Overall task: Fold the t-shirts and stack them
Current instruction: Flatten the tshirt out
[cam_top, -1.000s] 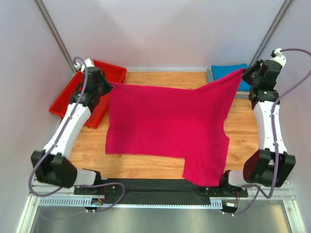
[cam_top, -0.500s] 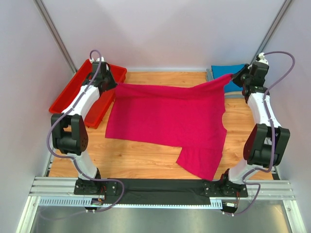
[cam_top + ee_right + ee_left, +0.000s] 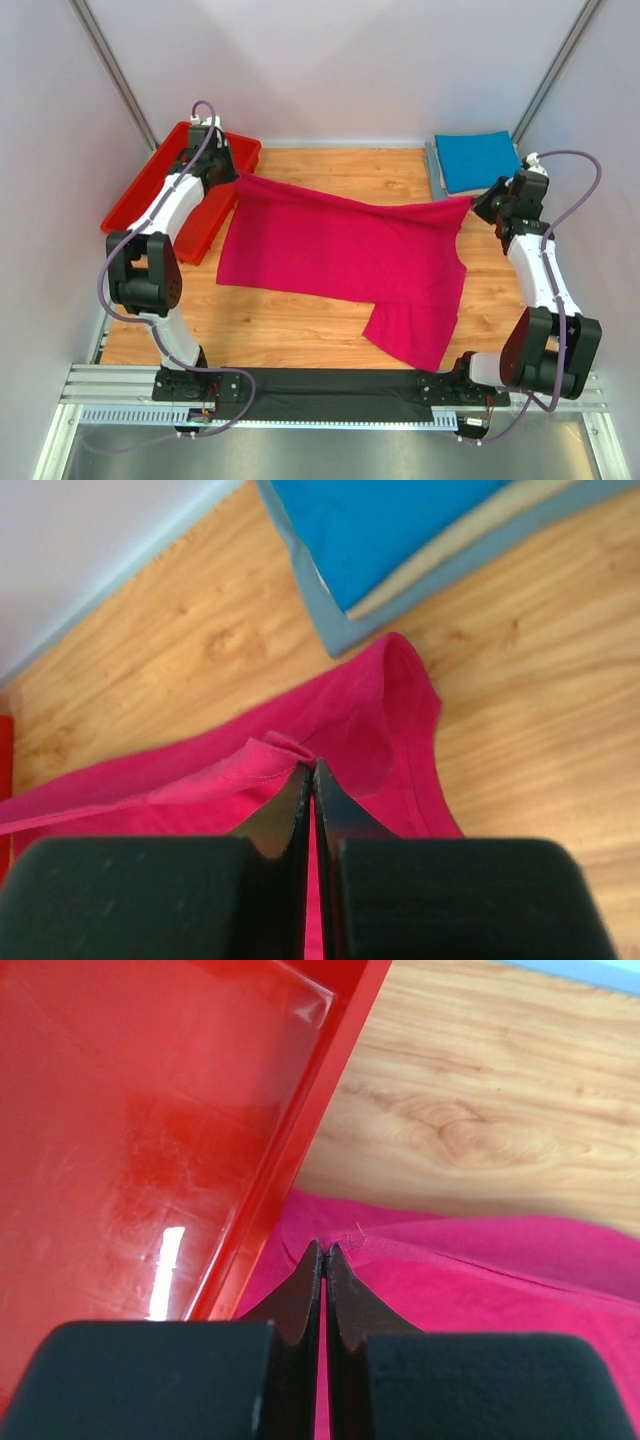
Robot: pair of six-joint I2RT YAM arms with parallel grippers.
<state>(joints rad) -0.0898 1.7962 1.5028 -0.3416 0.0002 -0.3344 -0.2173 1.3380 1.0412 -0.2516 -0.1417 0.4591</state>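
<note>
A large magenta-pink t-shirt (image 3: 340, 260) lies spread across the wooden table, its far edge lifted and stretched between both grippers. My left gripper (image 3: 238, 178) is shut on the shirt's far left corner (image 3: 345, 1245), right beside the red bin. My right gripper (image 3: 472, 203) is shut on the far right corner (image 3: 285, 750). One sleeve hangs toward the near edge. A folded bright blue t-shirt (image 3: 477, 160) rests on a folded beige one, with a grey one (image 3: 345, 635) beneath, at the far right corner.
A red plastic bin (image 3: 150, 195) stands at the far left, partly off the table; its wall (image 3: 300, 1120) is close to my left fingers. White walls enclose the back and sides. A black rail (image 3: 330, 385) runs along the near edge.
Both grippers have come down toward the table with the shirt's far edge. The right gripper has moved nearer and off the blue stack. The shirt now lies lower and flatter.
</note>
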